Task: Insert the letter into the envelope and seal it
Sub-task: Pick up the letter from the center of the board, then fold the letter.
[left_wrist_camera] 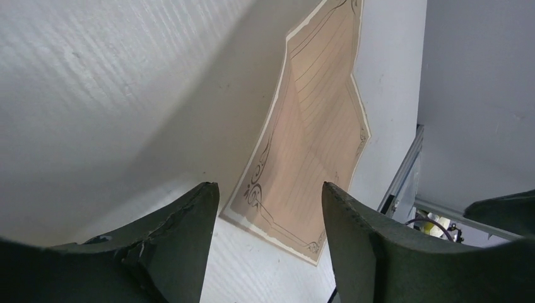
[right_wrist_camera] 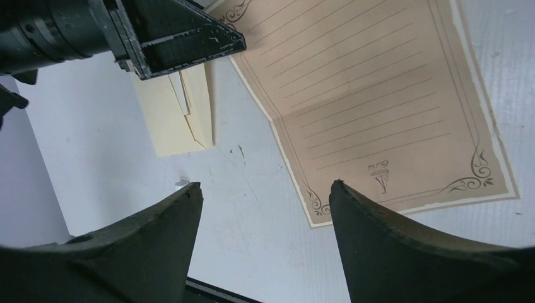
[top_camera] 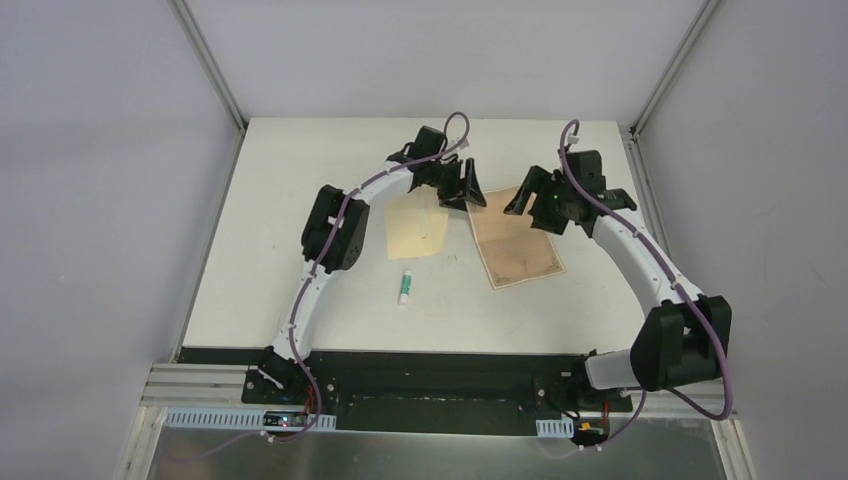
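Note:
The letter [top_camera: 520,245] is a tan lined sheet with an ornate dark border and a centre crease, lying flat right of centre; it also fills the left wrist view [left_wrist_camera: 315,126] and the right wrist view [right_wrist_camera: 378,101]. The envelope [top_camera: 418,230] is a paler cream rectangle to the letter's left, its folded back seams showing [right_wrist_camera: 180,117]. My left gripper [top_camera: 468,188] hangs open over the letter's far left corner, nothing between its fingers [left_wrist_camera: 271,192]. My right gripper [top_camera: 528,195] hovers open above the letter's right side, also holding nothing [right_wrist_camera: 265,189].
A small white tube with a green label [top_camera: 405,287] lies in front of the envelope. The white table [top_camera: 300,180] ends at a black front strip [top_camera: 420,355]. A metal frame rail [left_wrist_camera: 404,177] and grey walls close off the right side.

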Available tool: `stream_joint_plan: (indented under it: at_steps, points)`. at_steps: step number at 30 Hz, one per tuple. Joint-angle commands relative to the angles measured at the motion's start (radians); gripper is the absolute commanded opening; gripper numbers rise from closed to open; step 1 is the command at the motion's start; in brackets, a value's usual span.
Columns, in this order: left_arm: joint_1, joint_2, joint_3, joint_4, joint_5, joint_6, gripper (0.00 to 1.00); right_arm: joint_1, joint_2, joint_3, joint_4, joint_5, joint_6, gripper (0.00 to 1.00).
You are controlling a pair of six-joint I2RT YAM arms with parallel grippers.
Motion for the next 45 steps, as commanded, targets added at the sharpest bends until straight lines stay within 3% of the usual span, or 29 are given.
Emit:
stream_joint_plan:
  at_steps: [1, 6, 14, 21, 30, 33, 45]
  points:
    - [-0.036, 0.029, 0.049, 0.048, 0.013, -0.012, 0.61, -0.042, -0.071, -0.029, -0.018, 0.010, 0.029, 0.77]
    - [-0.046, 0.027, -0.004, 0.142, 0.024, -0.077, 0.48, -0.064, -0.110, -0.053, -0.027, 0.011, 0.032, 0.77]
    - [-0.048, -0.037, -0.092, 0.299, 0.043, -0.230, 0.01, -0.129, -0.144, -0.095, -0.018, -0.003, 0.058, 0.78]
    - [-0.044, -0.170, -0.237, 0.479, -0.026, -0.485, 0.00, -0.211, -0.213, -0.153, 0.055, -0.037, 0.130, 0.87]
    - [-0.031, -0.292, -0.342, 0.563, -0.098, -0.686, 0.00, -0.293, -0.278, -0.220, 0.084, -0.054, 0.199, 0.92]
    - [-0.027, -0.322, -0.368, 0.603, -0.101, -0.759, 0.00, -0.321, -0.301, -0.282, 0.166, -0.098, 0.252, 0.94]
    - [-0.024, -0.439, -0.452, 0.684, -0.139, -0.836, 0.00, -0.369, -0.314, -0.397, 0.407, -0.182, 0.496, 1.00]
